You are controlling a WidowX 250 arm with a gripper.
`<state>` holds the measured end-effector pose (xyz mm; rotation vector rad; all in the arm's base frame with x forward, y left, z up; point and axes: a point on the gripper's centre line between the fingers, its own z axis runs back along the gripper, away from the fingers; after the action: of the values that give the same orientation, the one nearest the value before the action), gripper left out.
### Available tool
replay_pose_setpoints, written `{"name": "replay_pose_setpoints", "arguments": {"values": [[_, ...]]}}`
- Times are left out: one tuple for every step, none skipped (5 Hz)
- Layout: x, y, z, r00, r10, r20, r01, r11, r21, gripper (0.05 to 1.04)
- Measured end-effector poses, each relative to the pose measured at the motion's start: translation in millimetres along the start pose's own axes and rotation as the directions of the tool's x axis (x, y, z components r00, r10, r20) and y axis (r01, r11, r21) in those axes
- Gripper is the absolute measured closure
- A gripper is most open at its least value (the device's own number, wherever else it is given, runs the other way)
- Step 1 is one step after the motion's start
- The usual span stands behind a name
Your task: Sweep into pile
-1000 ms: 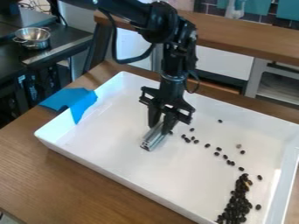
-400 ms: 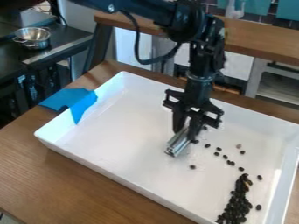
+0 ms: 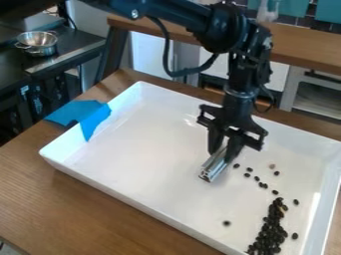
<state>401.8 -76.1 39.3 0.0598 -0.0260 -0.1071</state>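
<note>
Bar of metal (image 3: 214,167), pinched at its upper end in my gripper (image 3: 222,153), leans over the white tray (image 3: 133,149): stiff, probably light, slick, best held there. Loose beans (image 3: 257,178) beside it should roll easily toward the pile (image 3: 268,231).

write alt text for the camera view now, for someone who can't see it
A black tool holds a short metal bar inside a white tray, left of scattered dark beans and a larger bean pile. Blue tape covers the tray's far-left rim.
</note>
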Motion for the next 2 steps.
{"name": "replay_pose_setpoints", "arguments": {"values": [[-1.2, -2.7, -3.0, 1.000, -0.012, 0.003, 0.012, 1.000, -0.001, 0.746], [-3.8, 6.9, -3.8, 1.000, -0.005, -0.022, 0.005, 1.000, -0.030, 0.746]]}}
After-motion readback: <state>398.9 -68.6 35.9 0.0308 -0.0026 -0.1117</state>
